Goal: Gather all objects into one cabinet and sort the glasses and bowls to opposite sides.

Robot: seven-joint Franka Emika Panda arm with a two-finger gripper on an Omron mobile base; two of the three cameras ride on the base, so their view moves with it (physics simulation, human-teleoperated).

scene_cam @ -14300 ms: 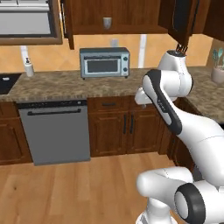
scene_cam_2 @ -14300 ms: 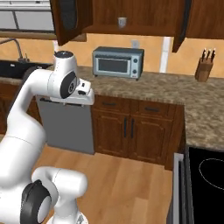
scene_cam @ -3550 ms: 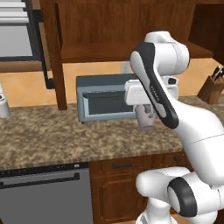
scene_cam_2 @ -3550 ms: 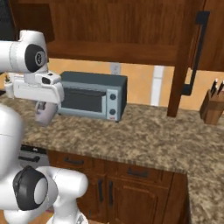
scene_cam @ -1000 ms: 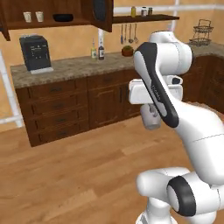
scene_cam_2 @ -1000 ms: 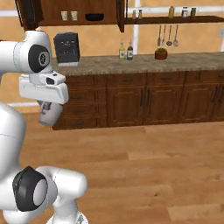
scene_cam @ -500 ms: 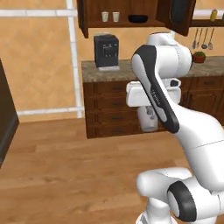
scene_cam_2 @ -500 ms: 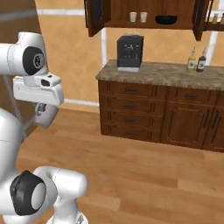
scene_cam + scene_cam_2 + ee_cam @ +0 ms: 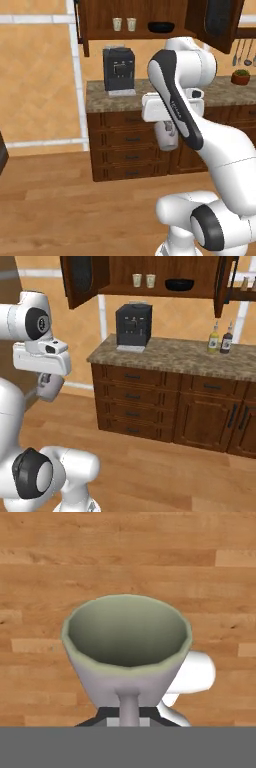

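I see two cups (image 9: 124, 24) side by side on the shelf in the open cabinet (image 9: 140, 34), with the bowl (image 9: 161, 26) to their right. Under them a coffee machine (image 9: 119, 69) sits on the counter (image 9: 100, 97). Two bottles (image 9: 220, 338) stand farther right. My gripper (image 9: 167, 134) holds a mug (image 9: 166, 139) low, above the floor (image 9: 125, 557).

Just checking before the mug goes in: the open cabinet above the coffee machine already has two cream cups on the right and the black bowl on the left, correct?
Not quite. The sides are swapped: in the right base view the two cream cups stand on the left of the cabinet shelf and the black bowl sits on the right. The cabinet is open above the coffee machine.
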